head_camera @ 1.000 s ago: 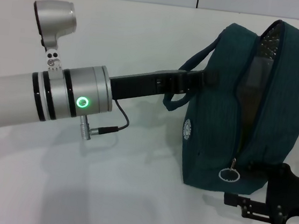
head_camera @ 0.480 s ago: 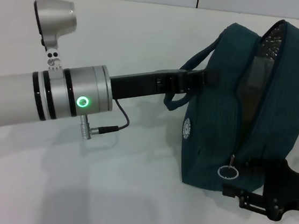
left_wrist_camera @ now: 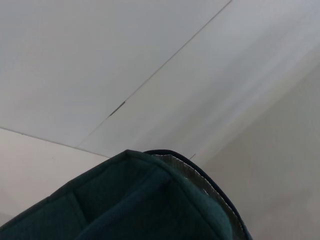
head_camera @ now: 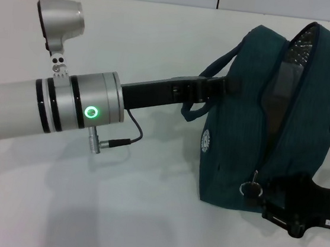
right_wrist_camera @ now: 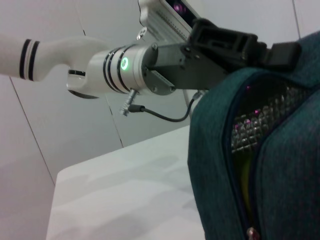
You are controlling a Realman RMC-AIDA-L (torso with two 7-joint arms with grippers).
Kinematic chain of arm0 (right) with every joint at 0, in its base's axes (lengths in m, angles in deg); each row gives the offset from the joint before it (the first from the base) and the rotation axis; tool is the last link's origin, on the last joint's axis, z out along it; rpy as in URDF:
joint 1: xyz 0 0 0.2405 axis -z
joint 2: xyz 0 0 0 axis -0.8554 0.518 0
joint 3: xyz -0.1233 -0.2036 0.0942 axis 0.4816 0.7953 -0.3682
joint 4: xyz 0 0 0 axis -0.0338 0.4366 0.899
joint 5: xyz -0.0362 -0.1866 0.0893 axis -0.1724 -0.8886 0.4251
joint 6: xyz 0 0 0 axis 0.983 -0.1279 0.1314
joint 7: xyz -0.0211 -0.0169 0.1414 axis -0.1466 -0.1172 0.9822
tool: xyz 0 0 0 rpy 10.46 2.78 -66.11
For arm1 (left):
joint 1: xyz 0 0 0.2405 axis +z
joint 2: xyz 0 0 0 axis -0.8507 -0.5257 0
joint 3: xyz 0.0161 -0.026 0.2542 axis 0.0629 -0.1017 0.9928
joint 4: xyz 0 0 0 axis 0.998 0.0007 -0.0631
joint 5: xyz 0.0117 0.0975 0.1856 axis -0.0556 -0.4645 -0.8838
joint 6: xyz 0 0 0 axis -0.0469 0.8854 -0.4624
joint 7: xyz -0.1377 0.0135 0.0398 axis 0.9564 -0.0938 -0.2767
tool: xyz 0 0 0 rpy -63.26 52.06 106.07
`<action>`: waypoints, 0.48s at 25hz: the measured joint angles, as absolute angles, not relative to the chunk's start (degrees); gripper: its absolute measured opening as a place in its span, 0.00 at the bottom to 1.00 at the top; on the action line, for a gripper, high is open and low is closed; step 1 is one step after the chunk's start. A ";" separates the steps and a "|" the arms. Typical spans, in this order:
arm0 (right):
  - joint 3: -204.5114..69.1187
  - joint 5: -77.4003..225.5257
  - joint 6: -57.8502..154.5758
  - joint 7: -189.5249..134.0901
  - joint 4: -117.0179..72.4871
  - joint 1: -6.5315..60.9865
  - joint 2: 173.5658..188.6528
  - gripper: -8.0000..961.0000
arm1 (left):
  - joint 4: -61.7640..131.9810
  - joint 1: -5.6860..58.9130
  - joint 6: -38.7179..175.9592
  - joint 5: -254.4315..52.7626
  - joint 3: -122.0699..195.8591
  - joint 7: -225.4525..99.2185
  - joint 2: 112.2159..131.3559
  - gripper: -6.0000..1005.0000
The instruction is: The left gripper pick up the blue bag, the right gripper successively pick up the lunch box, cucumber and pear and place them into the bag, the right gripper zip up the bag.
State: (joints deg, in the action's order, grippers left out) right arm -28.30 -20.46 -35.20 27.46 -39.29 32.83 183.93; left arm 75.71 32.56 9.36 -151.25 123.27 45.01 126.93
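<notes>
Bag (head_camera: pixel 240 144) hangs upright over my table (head_camera: pixel 142 216), its handle clamped in my left gripper (head_camera: pixel 219 88), while my right gripper (head_camera: pixel 258 192) is closing on the ring pull (head_camera: pixel 248 188) at the zipper's near end.

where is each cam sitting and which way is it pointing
Head: up high, looking down at the table; shows left gripper at the bag handle and right gripper at the zipper pull.
Left wrist: beside the bag top, facing the wall; no own fingers.
Right wrist: low beside the bag, facing the left gripper.
All share the bag.
</notes>
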 joint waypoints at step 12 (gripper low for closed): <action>-27.15 -20.35 -34.97 27.16 -38.81 32.42 183.97 0.05 | 75.86 33.42 9.12 -151.18 123.26 45.01 126.88 0.09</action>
State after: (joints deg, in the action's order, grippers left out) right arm -27.15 -20.35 -34.97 27.16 -38.81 32.42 183.97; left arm 75.86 33.42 9.12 -151.18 123.26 45.01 126.88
